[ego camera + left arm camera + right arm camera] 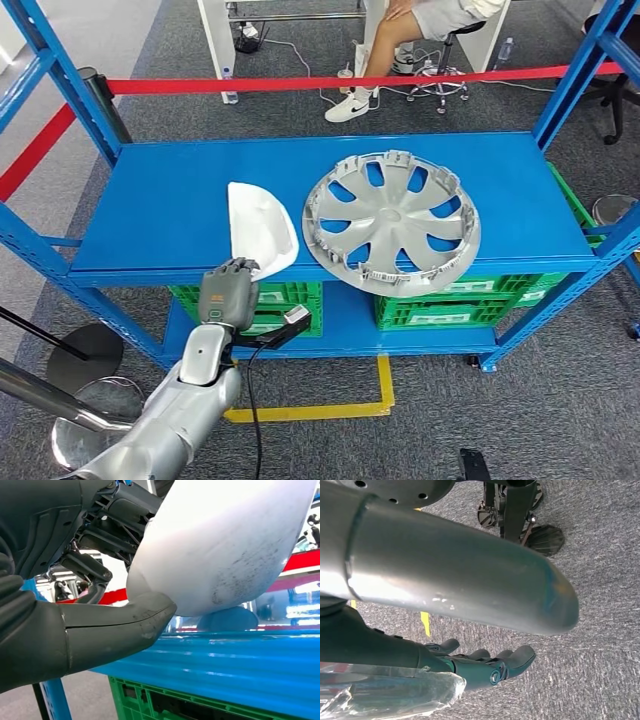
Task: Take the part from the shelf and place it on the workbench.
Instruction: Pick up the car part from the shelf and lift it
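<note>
The white curved part (259, 228) lies on the blue shelf's top board (166, 200), its near end jutting slightly over the front edge. My left hand (229, 290) is at that near end. In the left wrist view its thick thumb (124, 630) presses against the underside of the white part (226, 545) while the darker fingers (109, 525) reach over the top, so the hand grips it. The part still rests on the shelf. My right hand (490, 665) hangs over the grey carpet with its fingers stretched out and nothing in them.
A silver wheel cover (391, 220) lies right beside the part. Green crates (453, 300) sit on the lower board. Blue uprights (581, 70) frame the shelf. Red barrier tape (317, 83) and a seated person (407, 30) are beyond. Round stand bases (83, 350) are at the left.
</note>
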Controlling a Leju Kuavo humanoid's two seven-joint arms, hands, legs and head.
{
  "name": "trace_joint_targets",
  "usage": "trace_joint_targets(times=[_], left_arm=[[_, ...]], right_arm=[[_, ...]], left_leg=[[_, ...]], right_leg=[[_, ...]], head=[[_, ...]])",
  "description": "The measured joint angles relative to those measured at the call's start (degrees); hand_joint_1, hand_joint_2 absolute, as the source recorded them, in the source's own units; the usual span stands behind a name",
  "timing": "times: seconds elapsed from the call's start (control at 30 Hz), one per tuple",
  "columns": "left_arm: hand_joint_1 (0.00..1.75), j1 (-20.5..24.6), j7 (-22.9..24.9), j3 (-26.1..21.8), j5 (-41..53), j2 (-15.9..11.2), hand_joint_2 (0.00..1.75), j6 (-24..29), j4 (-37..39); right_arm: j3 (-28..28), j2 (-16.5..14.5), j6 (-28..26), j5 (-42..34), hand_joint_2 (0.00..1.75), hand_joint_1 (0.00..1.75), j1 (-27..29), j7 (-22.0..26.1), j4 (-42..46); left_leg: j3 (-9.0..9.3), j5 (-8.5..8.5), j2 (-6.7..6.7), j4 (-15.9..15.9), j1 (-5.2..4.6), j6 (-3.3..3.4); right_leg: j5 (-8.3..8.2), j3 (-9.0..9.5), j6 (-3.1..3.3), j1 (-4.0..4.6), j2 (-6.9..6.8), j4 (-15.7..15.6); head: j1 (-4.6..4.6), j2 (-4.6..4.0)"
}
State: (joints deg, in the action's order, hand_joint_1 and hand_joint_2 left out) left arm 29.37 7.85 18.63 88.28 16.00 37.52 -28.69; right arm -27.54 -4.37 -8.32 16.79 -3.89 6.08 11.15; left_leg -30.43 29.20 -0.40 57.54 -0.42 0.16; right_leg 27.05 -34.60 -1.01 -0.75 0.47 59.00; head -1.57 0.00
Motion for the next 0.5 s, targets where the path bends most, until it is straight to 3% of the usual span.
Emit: trace_joint_targets(times=[0.23, 0.4, 0.5], left_arm=[[1.58, 0.3, 0.6, 1.0, 0.0, -0.2, 1.75, -0.4, 0.0], [1.75, 0.4, 1.0, 1.4, 0.0, -0.3, 1.75, -0.4, 0.0], [1.75, 0.7, 2.3, 2.2, 0.0, -0.5, 1.75, 0.3, 0.1]], right_arm=[[-0.1, 0.0, 0.2, 0.3, 0.00, 0.00, 0.0, 0.1, 0.0], [-0.4, 0.0, 0.2, 0.4, 0.00, 0.00, 0.0, 0.1, 0.0], [-0.7, 0.0, 0.3, 0.7, 0.00, 0.00, 0.0, 0.2, 0.0]], left_leg=[[0.02, 0.00, 0.00, 0.0, 0.00, 0.00], [0.02, 0.00, 0.00, 0.0, 0.00, 0.00], [0.02, 0.00, 0.00, 0.0, 0.00, 0.00]], right_leg=[[0.00, 0.01, 0.00, 0.00, 0.00, 0.0], [0.00, 0.01, 0.00, 0.00, 0.00, 0.0], [0.00, 0.01, 0.00, 0.00, 0.00, 0.0]], head=[[0.00, 0.00], [0.00, 0.00], [0.00, 0.00]])
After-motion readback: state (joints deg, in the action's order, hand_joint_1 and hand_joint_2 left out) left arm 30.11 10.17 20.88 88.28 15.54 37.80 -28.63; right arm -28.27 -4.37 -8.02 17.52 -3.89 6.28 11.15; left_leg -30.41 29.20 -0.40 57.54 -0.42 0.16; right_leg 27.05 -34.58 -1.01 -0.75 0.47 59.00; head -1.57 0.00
